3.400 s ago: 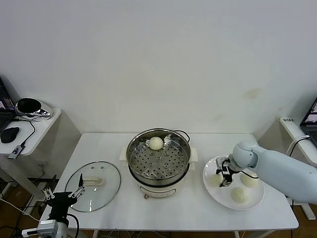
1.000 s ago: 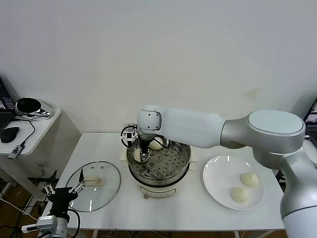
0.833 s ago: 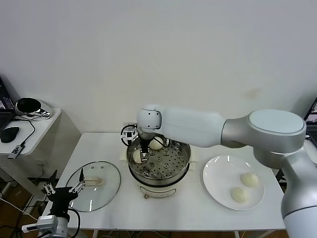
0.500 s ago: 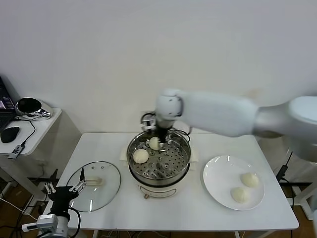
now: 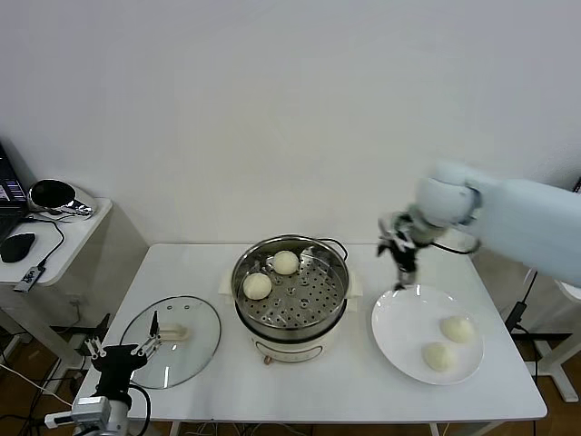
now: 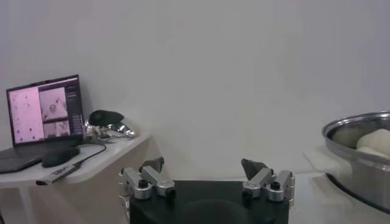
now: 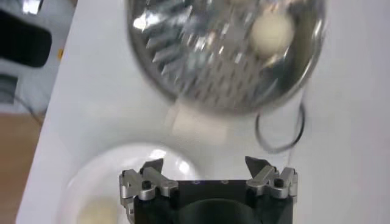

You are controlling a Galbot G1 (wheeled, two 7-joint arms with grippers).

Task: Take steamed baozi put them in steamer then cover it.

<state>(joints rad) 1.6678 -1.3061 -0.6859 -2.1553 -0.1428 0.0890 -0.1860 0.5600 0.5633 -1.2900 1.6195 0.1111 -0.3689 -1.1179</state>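
Note:
The steamer [image 5: 290,292] stands mid-table with two baozi on its perforated tray, one at the back [image 5: 286,262] and one at the left [image 5: 257,286]. Two more baozi [image 5: 457,329] [image 5: 439,356] lie on the white plate [image 5: 399,318] at the right. My right gripper [image 5: 398,248] is open and empty, in the air between the steamer and the plate's far edge. In the right wrist view the steamer [image 7: 225,55] holds a baozi [image 7: 271,33]. The cover [image 5: 172,341] lies flat on the table at the left. My left gripper [image 5: 116,354] is open, in the air at the front left corner.
A side table [image 5: 45,238] with a mouse and a dark object stands at the far left. A black wire handle loops out at the back of the steamer. The left wrist view shows a laptop [image 6: 44,112] and the steamer's rim [image 6: 359,131].
My right gripper set a second baozi down at the left of the steamer tray, let go, and swung right and up toward the plate. The left arm stayed parked.

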